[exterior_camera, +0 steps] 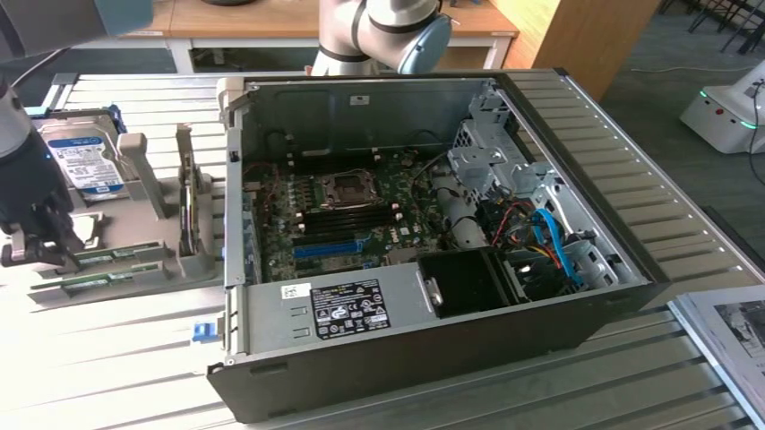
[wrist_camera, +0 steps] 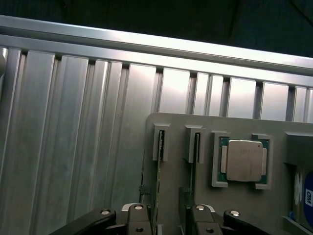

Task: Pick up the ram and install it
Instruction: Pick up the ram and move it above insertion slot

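The ram (wrist_camera: pixel 160 169) stands on edge in a slot of the grey holder (wrist_camera: pixel 176 122), seen as a thin green strip. A second similar green stick (wrist_camera: pixel 196 161) stands in the slot beside it. My gripper (wrist_camera: pixel 167 223) is open just above the holder. One finger (wrist_camera: pixel 138 220) is on the outer side of the ram, and the other finger (wrist_camera: pixel 196 220) is over the second stick. The ram runs between them, untouched. In the exterior view the gripper (exterior_camera: pixel 46 244) hangs at the left, over the holder (exterior_camera: pixel 143 269). The open computer case (exterior_camera: pixel 418 224) shows its motherboard memory slots (exterior_camera: pixel 353 215).
A processor chip (wrist_camera: pixel 244 160) sits in a pocket of the holder beside the sticks. A hard drive (exterior_camera: pixel 81 159) with a blue label stands at the holder's back. The ribbed aluminium table (wrist_camera: pixel 73 137) extends beyond the holder. The case walls rise to the exterior view's right of the holder.
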Robot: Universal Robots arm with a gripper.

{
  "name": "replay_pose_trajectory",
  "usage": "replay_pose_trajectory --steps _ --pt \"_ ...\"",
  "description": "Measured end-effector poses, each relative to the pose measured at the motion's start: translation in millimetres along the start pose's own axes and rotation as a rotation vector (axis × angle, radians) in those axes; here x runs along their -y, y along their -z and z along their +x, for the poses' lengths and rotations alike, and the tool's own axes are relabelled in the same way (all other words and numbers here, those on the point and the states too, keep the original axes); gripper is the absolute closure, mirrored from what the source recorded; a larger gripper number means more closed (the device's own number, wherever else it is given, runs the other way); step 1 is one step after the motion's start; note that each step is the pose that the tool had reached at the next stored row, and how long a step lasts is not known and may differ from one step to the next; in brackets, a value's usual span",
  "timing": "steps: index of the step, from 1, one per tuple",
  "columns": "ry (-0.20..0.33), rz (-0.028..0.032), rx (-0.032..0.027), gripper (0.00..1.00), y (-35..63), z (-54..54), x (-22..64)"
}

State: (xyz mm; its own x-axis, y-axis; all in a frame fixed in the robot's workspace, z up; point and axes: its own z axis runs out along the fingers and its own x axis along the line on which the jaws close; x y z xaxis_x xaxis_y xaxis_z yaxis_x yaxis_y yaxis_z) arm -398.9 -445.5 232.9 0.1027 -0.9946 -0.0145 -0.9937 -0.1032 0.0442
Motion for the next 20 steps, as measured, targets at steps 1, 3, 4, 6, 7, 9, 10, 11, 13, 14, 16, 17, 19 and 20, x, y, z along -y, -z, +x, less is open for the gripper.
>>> replay_pose_trajectory --steps 1,3,4,6,7,9,10,11,13,14,16,17,19,20 --pt "0.0 0.0 0.0 0.64 -0.9 0.1 0.0" --pt "0.0 0.0 0.0 0.64 -2.5 0.2 0.1" --pt "0.0 0.0 -0.0001 0.64 -3.4 0.3 0.1" --pt "0.0 -0.0001 -0.0001 0.64 -4.5 0.4 0.1" --pt "0.0 -0.0002 -0.0002 0.64 -4.6 0.4 0.1" --pt "0.0 -0.0002 -0.0002 0.64 -4.6 0.4 0.1" --pt "0.0 0.0 -0.0001 0.64 -4.7 0.4 0.2" --pt "0.0 0.0 0.0 0.64 -4.7 0.5 0.2" --pt "0.0 0.0003 0.0001 0.64 -4.9 1.6 0.2" --pt "0.0 0.0 -0.0001 0.64 -4.7 2.2 0.0" --pt "0.0 0.0001 0.0 0.64 -4.7 3.6 -0.2" --pt "0.0 0.0001 -0.0001 0.64 -4.7 4.3 -0.2" --pt "0.0 0.0 -0.0001 0.64 -4.7 5.6 -0.3" --pt "0.0 -0.0001 -0.0001 0.64 -4.6 6.0 -0.4"
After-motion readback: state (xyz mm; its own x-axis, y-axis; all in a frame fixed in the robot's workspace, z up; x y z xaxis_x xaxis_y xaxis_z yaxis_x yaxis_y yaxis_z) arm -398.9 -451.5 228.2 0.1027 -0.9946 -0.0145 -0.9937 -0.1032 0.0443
